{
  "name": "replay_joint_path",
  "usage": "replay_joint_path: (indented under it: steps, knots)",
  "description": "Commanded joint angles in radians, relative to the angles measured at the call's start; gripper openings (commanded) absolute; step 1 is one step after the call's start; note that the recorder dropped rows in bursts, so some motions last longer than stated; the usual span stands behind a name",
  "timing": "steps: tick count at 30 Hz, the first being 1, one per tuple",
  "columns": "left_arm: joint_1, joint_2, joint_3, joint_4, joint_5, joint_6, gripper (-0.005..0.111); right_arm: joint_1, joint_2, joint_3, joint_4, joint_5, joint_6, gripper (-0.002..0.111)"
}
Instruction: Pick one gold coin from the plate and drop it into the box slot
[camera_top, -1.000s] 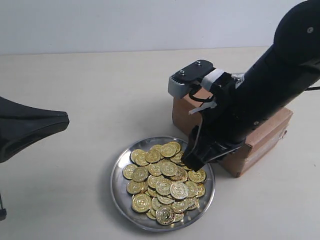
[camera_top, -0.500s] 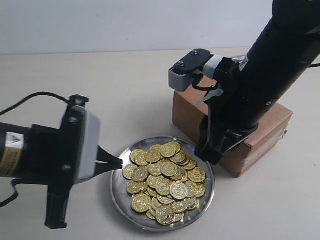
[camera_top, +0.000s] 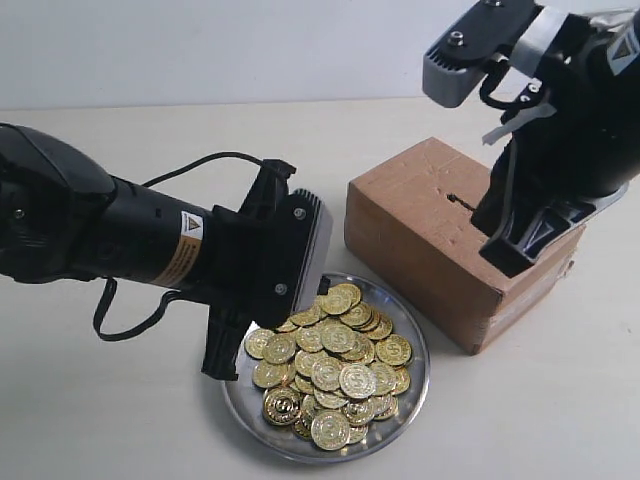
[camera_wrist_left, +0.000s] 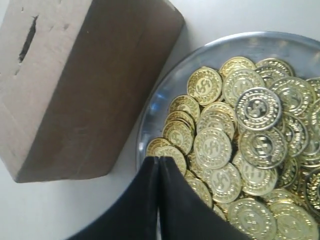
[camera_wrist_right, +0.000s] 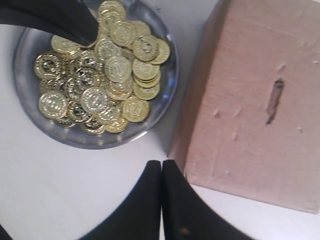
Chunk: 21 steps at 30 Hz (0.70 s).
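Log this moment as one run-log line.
left tool: shut, tips over gold coins at plate edge | right tool: shut, raised over box, off box slot, no coin visible in it

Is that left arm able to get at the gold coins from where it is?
Probably yes: the left gripper hangs above the gold coins at the rim of the plate, with nothing in between. Its jaws are shut, though, and must open first.

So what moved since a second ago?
The right hand lifted off the plate up toward the box and closed; no coin shows in it. The left hand, shut, swung in over the plate's edge. Plate, coins and box stayed put.
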Motion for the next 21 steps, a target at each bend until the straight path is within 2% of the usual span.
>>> replay_joint_path:
  steps: [1,7,12,14,17,21]
  knots:
    - [-0.007,0.008,-0.029,-0.008,0.054,0.015,0.0,0.002,-0.038,0.003,-0.046,-0.003,0.042,0.0]
    - [-0.005,0.022,-0.032,-0.008,0.153,-0.003,0.0,0.002,-0.055,0.027,-0.061,-0.024,0.04,0.0]
    - [-0.005,0.038,-0.032,-0.008,0.131,-0.071,0.0,0.002,-0.055,0.032,-0.061,-0.033,0.04,0.0]
    - [-0.007,0.022,-0.032,-0.008,0.05,-0.145,0.0,0.002,-0.055,0.032,-0.061,-0.033,0.04,0.0]
    - [-0.008,-0.041,-0.045,-0.008,-0.205,-0.217,0.0,0.002,-0.055,0.032,-0.061,-0.033,0.04,0.0]
    - [-0.032,-0.141,-0.096,-0.008,-0.294,-0.438,0.0,0.002,-0.055,0.032,-0.061,-0.033,0.04,0.0]
